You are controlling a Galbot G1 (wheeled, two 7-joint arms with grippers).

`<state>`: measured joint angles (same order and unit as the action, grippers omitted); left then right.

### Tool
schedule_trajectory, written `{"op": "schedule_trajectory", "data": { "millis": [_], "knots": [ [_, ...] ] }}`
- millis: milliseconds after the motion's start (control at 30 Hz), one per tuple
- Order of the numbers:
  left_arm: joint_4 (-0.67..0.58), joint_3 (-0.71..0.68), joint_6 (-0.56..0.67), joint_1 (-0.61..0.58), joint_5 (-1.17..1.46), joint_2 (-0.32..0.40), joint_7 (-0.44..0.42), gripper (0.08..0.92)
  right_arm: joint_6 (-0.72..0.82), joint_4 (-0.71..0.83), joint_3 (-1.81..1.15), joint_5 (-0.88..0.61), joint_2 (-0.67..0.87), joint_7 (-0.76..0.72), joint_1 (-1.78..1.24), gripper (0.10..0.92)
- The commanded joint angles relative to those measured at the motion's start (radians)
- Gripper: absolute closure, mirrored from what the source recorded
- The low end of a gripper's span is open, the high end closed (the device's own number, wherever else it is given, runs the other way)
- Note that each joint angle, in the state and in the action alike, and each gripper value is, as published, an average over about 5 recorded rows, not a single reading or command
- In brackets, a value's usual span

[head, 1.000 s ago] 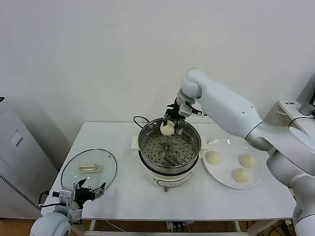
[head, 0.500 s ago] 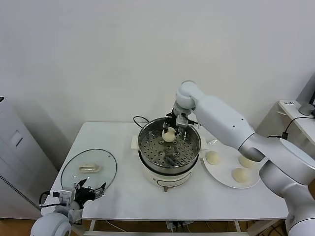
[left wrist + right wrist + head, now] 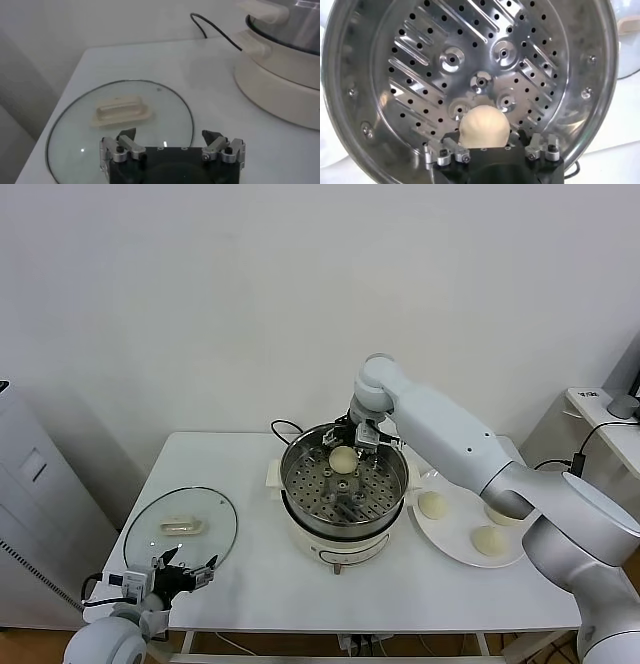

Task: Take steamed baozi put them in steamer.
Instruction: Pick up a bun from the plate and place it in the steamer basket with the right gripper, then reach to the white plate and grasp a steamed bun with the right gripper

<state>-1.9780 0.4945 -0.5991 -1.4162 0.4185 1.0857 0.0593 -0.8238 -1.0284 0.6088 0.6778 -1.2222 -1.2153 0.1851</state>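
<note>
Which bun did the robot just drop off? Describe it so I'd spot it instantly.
Find the shiny steel steamer in the middle of the table. One cream-white bun sits at its far side, between the right gripper's open fingers. It alone lies on perforated metal; the other buns sit on a white plate.

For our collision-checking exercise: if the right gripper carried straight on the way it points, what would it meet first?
Probably the baozi between the right gripper's open jaws, then the steamer's perforated floor; depth is uncertain.

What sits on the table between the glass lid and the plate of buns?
The steamer, in the head view. One bun lies inside, the right gripper open around it. The lid is left of it, the plate right.
</note>
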Motion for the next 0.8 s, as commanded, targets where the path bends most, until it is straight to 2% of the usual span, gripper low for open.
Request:
{"op": "schedule_trajectory", "data": {
  "millis": [33, 200, 300, 467, 633, 800],
  "knots": [
    [-0.003, 0.002, -0.001, -0.004, -0.002, 0.002, 0.0, 0.177, -0.049, 0.011, 0.014, -0.123, 0.02, -0.009, 0.063, 0.203],
    [-0.013, 0.003, -0.005, -0.004, -0.003, 0.008, 0.0, 0.177, -0.046, 0.091, 0.103, -0.381, 0.085, -0.07, 0.204, 0.203],
    [-0.015, 0.003, -0.006, -0.004, -0.002, 0.008, 0.0, 0.177, 0.026, 0.134, 0.191, -0.533, 0.134, -0.091, 0.277, 0.203],
    [-0.015, 0.003, -0.006, -0.003, 0.0, 0.005, -0.001, 0.177, 0.307, 0.205, 0.356, -0.719, 0.223, -0.12, 0.373, 0.203],
    [-0.013, 0.006, -0.005, -0.003, 0.005, 0.003, -0.001, 0.177, 0.568, 0.177, 0.539, -0.865, 0.32, -0.113, 0.411, 0.203],
    [-0.01, 0.008, -0.004, 0.001, 0.008, 0.0, -0.002, 0.177, 0.721, 0.145, 0.599, -0.945, 0.39, -0.081, 0.373, 0.203]
  ]
}}
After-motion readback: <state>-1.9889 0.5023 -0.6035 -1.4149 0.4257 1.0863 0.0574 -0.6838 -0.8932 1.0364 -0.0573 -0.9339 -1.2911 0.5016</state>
